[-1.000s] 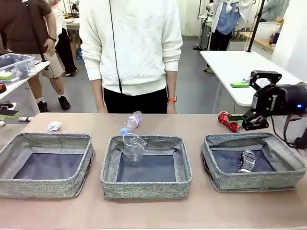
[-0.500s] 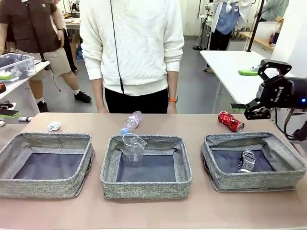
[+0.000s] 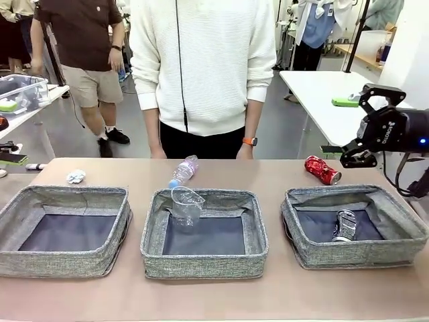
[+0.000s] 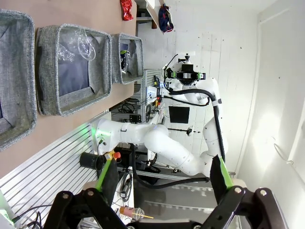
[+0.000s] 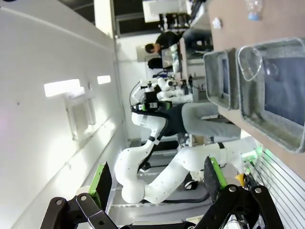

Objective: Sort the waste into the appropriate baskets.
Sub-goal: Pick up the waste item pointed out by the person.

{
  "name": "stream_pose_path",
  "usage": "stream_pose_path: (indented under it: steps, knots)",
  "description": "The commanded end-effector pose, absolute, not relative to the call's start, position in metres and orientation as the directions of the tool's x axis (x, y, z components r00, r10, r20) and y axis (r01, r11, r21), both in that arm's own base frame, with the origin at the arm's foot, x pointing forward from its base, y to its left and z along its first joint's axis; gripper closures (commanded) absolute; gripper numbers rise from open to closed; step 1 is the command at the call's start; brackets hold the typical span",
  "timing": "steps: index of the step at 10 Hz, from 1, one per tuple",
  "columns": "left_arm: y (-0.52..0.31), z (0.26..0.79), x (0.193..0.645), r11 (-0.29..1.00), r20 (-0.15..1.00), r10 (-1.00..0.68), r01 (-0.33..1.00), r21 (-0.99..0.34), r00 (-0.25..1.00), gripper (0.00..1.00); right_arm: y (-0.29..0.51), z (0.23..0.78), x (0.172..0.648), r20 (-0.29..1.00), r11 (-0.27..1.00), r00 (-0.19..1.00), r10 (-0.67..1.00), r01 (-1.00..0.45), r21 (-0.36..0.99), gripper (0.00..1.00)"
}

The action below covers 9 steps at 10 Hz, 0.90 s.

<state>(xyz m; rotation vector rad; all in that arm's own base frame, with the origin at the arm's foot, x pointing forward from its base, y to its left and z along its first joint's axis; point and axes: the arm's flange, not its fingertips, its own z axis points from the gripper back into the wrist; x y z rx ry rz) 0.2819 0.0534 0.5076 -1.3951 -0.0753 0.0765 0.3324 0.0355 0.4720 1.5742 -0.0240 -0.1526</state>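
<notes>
Behind the right basket, red can, right tool wide nearby, left tool wide, person opposite

Three baskets, two cans, one bottle, cup, paper.

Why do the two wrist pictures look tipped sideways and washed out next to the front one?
Front view: even indoor light, sharp, only soft shadows under the baskets, faint glints on the clear plastic cup. Left wrist view: rolled sideways with the wrist, the white wall bleached by bright light. Right wrist view: also rolled, bright glare patches on the pale wall.
</notes>
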Motion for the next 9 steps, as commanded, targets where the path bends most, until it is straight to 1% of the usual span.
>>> stream_pose_path:
  steps: [1, 9]
  knots:
    - [0.0530, 0.5093, 0.2810, 0.159, 0.028, 0.096, 0.013, -0.987, 0.995, 0.00, 0.0358, 0.4713, 0.3327, -0.064, -0.026, 0.992, -0.109, 0.062, 0.998, 0.00]
    - [0.0530, 0.5093, 0.2810, 0.159, 0.028, 0.096, 0.013, -0.987, 0.995, 0.00, 0.0358, 0.4713, 0.3327, -0.064, -0.026, 0.992, -0.109, 0.062, 0.998, 0.00]
